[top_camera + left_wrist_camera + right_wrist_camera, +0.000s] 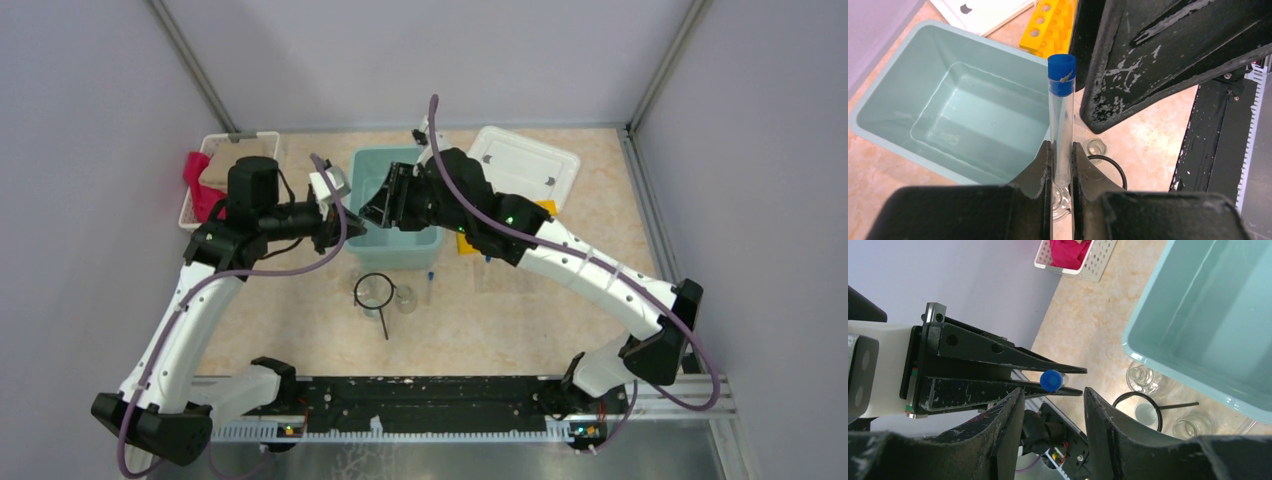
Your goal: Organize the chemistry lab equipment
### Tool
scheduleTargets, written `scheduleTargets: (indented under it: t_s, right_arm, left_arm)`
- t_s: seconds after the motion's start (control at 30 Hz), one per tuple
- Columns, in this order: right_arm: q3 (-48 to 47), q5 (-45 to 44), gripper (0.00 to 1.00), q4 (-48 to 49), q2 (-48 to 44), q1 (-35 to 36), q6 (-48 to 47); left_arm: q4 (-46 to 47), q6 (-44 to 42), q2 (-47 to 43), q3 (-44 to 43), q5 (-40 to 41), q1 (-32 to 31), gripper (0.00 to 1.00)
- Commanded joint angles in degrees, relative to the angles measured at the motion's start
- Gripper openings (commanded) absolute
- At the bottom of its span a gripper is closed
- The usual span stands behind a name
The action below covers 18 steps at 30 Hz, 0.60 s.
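My left gripper (pixel 340 225) (pixel 1061 150) is shut on a thin clear test tube (pixel 1062 125) with a blue cap (pixel 1050 380), held in the air at the teal bin's near left corner. My right gripper (pixel 378 205) (pixel 1053 395) is open and faces it, its tips just short of the cap. The black wire ring (pixel 373 291) (pixel 1138 410) lies on the table in front of the bin with clear glass beakers (pixel 405 298) (pixel 1143 377) around it. Another capped tube (pixel 430 285) lies beside them. The yellow rack (pixel 1050 22) (pixel 545 208) is mostly hidden under the right arm.
The teal bin (pixel 400 262) (pixel 878 135) is open and shows nothing inside. A white lid (pixel 525 165) lies at the back right. The white basket (pixel 215 175) (pixel 1075 257) with red cloth stands at the back left. A black rail (pixel 430 405) runs along the near edge.
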State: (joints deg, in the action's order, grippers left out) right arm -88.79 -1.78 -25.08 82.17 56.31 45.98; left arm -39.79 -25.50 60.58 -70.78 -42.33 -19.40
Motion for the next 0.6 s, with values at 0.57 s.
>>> scheduleTargets:
  t_s: [0.57]
  right_arm:
    - [-8.0, 1.6, 0.12, -1.3, 4.6, -0.7, -2.6]
  left_arm:
    - [-1.4, -5.2, -1.7, 1.8, 1.1, 0.2, 0.0]
